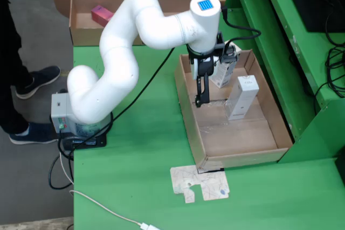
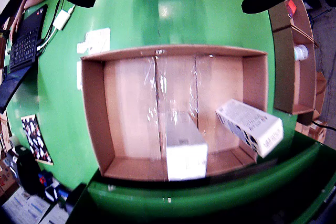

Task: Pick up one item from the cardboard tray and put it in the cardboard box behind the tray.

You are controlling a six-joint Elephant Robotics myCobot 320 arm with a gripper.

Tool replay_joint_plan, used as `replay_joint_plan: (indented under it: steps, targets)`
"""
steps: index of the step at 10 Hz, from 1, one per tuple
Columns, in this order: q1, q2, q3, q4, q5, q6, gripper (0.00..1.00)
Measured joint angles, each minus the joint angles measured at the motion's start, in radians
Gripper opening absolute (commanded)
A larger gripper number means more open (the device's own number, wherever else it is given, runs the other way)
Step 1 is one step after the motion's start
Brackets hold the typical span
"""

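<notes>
Nothing is yet seen lifted: two white rectangular cartons (image 1: 242, 97) remain in the shallow brown cardboard tray (image 1: 188, 112) at three o'clock, the jaws' state being indiscernible.

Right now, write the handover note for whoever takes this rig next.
Gripper: hanging over the cardboard tray, nothing seen in it; whether open or shut cannot be told.
Tray holds two white cartons: one near the middle, a second at the far end, leaning against the wall in the wrist view.
Cardboard box behind the tray: one pink item inside.
Done: no carton lifted at this moment.
Left: grasp one carton, carry it to the box, release.
</notes>
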Motion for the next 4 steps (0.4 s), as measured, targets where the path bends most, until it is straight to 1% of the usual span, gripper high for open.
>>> replay_joint_plan:
  steps: [2, 4]
  targets:
    - [0.000, 0.000, -0.098, 0.000, 0.000, 0.000, 1.00]
    - [0.000, 0.000, -0.130, 0.000, 0.000, 0.000, 1.00]
